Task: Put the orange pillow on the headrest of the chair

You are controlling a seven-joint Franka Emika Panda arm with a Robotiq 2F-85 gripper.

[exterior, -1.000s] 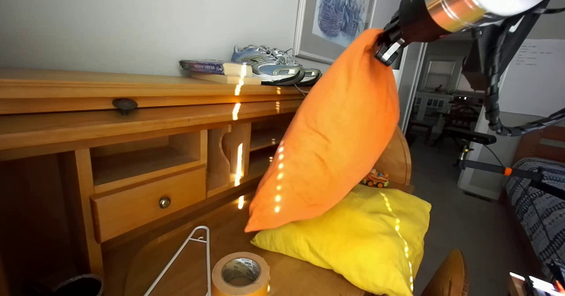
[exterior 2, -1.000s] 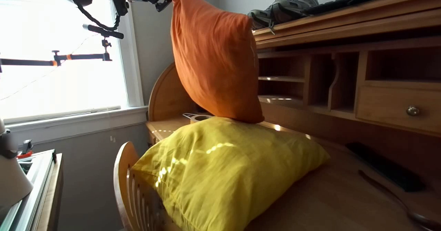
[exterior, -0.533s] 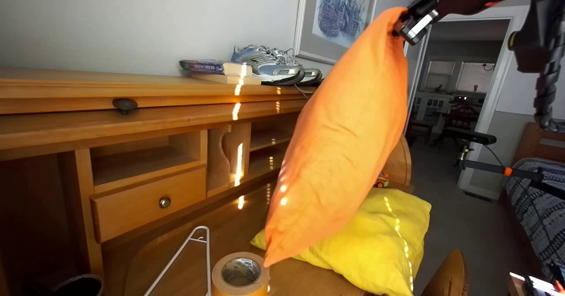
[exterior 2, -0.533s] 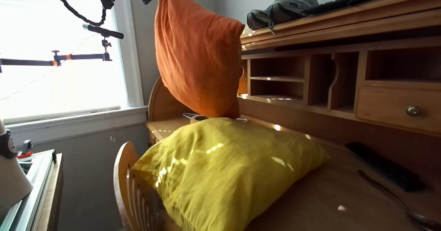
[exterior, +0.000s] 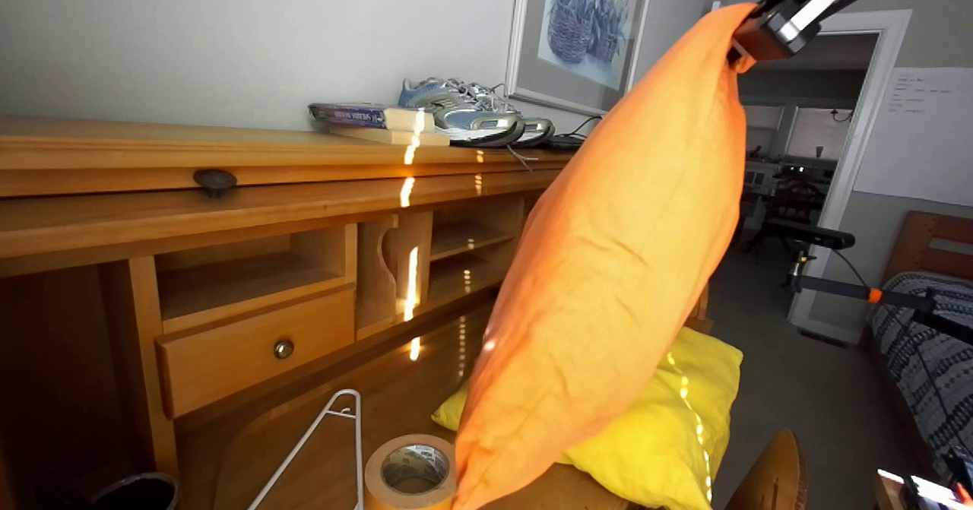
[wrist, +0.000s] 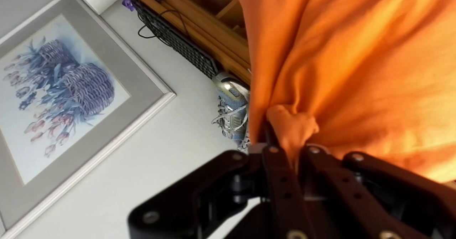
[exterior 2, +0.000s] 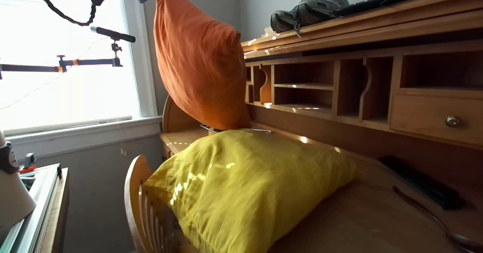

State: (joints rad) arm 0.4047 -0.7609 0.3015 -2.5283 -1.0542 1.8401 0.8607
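Note:
My gripper (exterior: pixel 749 42) is shut on a top corner of the orange pillow (exterior: pixel 623 251), which hangs tilted in the air. In the wrist view the fingers (wrist: pixel 289 143) pinch a bunched fold of the orange pillow (wrist: pixel 367 61). The orange pillow (exterior 2: pixel 200 64) also shows in an exterior view, over the desk behind the yellow pillow (exterior 2: pixel 256 185). The wooden chair back's rounded top edge, the headrest (exterior 2: pixel 136 170), stands by the desk's front. A small part of the headrest (exterior: pixel 775 468) shows low in an exterior view, right of and apart from the orange pillow.
The yellow pillow (exterior: pixel 684 426) lies on the wooden desk (exterior 2: pixel 377 230). A tape roll (exterior: pixel 414 468) and a white hanger (exterior: pixel 353 419) lie near the orange pillow's lower corner. Shoes (exterior: pixel 479 115) and books (exterior: pixel 372 115) sit on the desk's top shelf. A camera bar (exterior 2: pixel 94 62) stands by the window.
The gripper has carried the orange pillow rightward and up in an exterior view, leftward in an exterior view. Its lower corner has moved from above the yellow pillow to beside the tape roll.

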